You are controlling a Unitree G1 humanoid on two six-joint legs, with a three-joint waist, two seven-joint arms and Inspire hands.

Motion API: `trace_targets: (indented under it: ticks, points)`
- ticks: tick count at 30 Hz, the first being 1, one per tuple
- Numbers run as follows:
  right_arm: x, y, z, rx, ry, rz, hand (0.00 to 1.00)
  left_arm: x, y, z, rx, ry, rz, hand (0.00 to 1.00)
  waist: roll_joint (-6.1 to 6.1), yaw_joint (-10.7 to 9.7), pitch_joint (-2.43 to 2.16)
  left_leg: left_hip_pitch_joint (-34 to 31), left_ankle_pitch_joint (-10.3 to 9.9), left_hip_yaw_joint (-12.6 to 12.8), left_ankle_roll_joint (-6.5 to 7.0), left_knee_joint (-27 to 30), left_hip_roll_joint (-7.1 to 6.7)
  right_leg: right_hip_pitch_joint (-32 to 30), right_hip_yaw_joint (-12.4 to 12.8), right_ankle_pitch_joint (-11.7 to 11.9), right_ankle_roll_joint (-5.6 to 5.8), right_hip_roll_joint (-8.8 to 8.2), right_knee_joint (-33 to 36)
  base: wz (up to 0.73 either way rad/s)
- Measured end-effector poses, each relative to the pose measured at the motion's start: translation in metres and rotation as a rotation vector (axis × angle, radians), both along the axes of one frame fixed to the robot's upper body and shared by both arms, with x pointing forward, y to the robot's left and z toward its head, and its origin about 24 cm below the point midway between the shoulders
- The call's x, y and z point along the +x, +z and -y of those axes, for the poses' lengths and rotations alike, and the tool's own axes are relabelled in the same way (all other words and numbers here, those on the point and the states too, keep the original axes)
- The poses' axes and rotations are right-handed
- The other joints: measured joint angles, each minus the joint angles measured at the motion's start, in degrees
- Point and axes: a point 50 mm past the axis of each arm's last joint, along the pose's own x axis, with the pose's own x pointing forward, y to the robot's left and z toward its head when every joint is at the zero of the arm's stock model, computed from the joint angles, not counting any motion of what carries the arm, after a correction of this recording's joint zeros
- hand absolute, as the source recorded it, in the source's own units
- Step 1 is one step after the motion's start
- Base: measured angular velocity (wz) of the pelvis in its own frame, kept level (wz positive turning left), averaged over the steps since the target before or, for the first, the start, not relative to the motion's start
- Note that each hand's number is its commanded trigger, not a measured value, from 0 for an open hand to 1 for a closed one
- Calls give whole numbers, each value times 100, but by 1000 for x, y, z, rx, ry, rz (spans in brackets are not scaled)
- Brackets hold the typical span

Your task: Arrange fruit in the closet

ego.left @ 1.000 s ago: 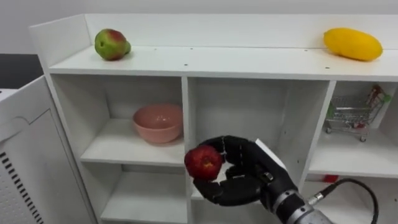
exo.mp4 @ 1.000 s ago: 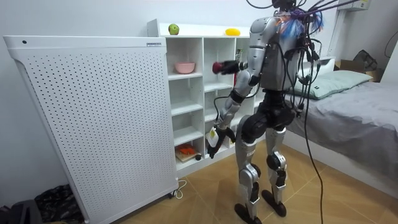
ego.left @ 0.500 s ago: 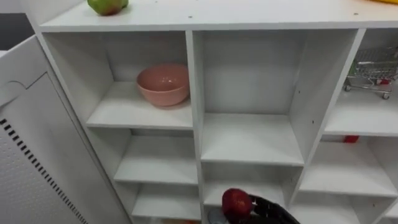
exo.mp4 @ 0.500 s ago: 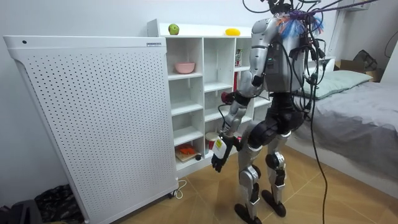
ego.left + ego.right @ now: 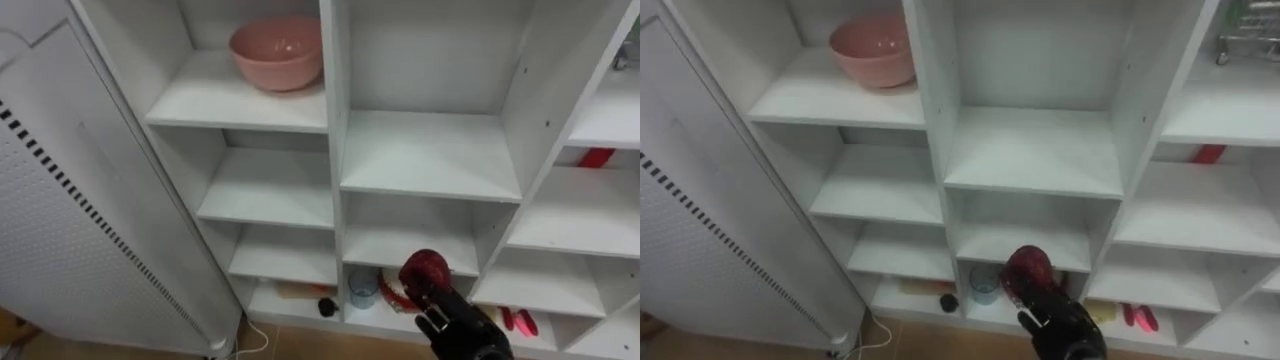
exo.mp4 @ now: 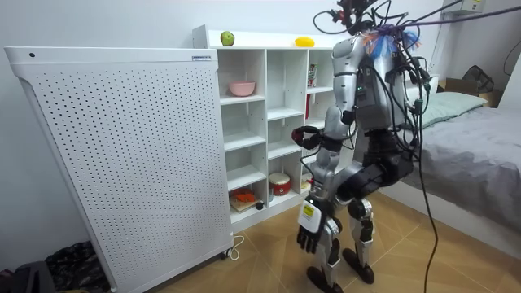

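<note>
In front of the lower middle shelves of the closet (image 5: 335, 110), the red apple (image 5: 424, 270) sits in the right hand (image 5: 458, 325), whose dark fingers curl round it. The left hand (image 6: 309, 236) hangs beside the knee, fingers loose. A pink bowl (image 5: 277, 50) rests on an upper left shelf.

Three pieces of fruit show: one red apple (image 5: 424, 270), one green pear (image 6: 227, 38) and one yellow fruit (image 6: 304, 41). There is one pink bowl (image 5: 277, 50), one white closet (image 5: 430, 155), one perforated white panel (image 6: 122, 155) and one bed (image 6: 472, 138).
</note>
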Motion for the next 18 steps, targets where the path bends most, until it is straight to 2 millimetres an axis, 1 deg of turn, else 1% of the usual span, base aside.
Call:
trace_targets:
  ticks: [2, 4, 6, 9, 11, 16, 18]
  points:
    - [5, 7, 1, 44, -22, 23, 100, -1, 0, -1, 7, 0, -11, 0, -2, 25, 1, -273, -68, -46, -19, 192, 40, -202, -16, -64, -44, 3, 135, 8]
    - [12, 17, 2, 108, -48, 52, 100, 0, 0, 0, 19, -28, -28, 0, -7, 22, 5, -542, -81, -92, -24, 379, 37, -444, -56, -100, -76, -30, 320, 14]
    - [23, 35, 4, 162, -69, 95, 100, 3, 0, 2, 33, -71, -38, 0, -25, 31, 17, -883, -102, -116, -26, 622, 31, -762, -71, -159, -108, -81, 587, 12]
    - [32, 51, 8, 171, -83, 143, 100, 6, 1, 2, 46, -89, -39, 0, -34, 31, 20, -1241, -103, -151, -34, 817, 37, -1066, -128, -209, -136, -97, 767, 13]
    - [36, 59, 9, 172, -89, 157, 100, 7, 1, 3, 50, -103, -42, 0, -43, 34, 23, -1407, -105, -158, -36, 917, 42, -1223, -122, -214, -149, -97, 854, 3]
    - [42, 72, 13, 202, -137, 162, 100, 11, 3, 3, 63, -107, -32, 0, -86, 9, 20, -1708, -105, -144, -36, 1067, -6, -1548, -128, -255, -191, -210, 1088, 4]
    - [47, 87, 16, 193, -160, 171, 100, 16, 5, 3, 78, -106, -17, 0, -98, -8, 17, -1906, -106, -138, -36, 1166, -15, -1748, -116, -268, -196, -233, 1198, 4]
